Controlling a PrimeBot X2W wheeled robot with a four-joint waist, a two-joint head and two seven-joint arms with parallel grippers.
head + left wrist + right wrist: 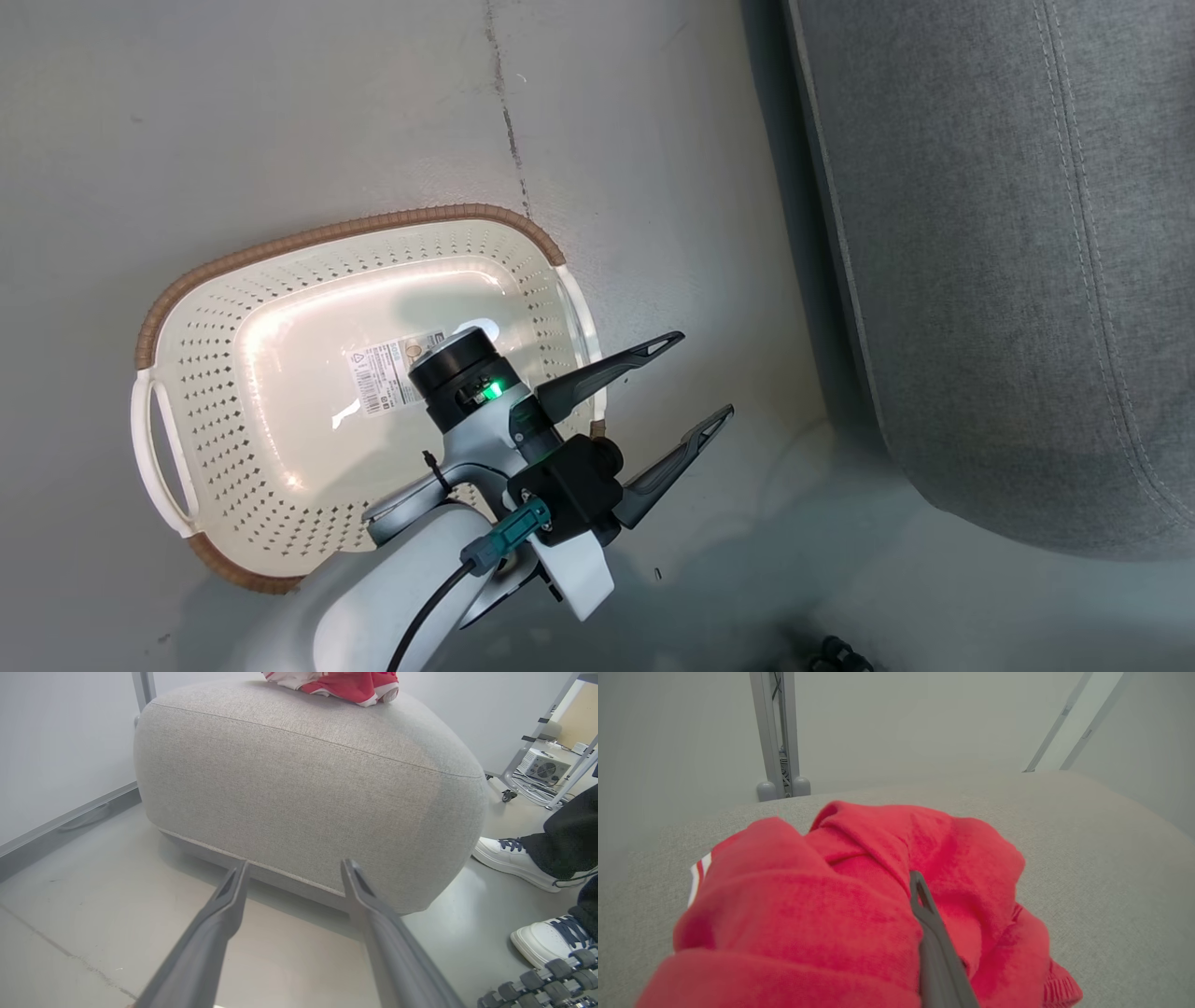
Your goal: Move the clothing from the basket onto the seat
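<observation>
Two hands, two jobs: my left hand (700, 378) hangs with its fingers spread wide apart over the end of the basket (215, 308) nearest the seat (299, 788), holding nothing; the basket stands on the grey floor (280, 112), its pale bottom and a printed label (387, 373) catching the light; the seat stands on the same floor, near the basket but not touching it; on top of the seat lies the clothing (859, 896), a crumpled red heap with white stripes at one edge; my right hand (914, 884) is clamped on that clothing, one dark finger showing against the red folds, the other hidden by the cloth; the bundle rests on the grey fabric; beside the seat, a person's white shoes (509, 858) stand on the floor.
</observation>
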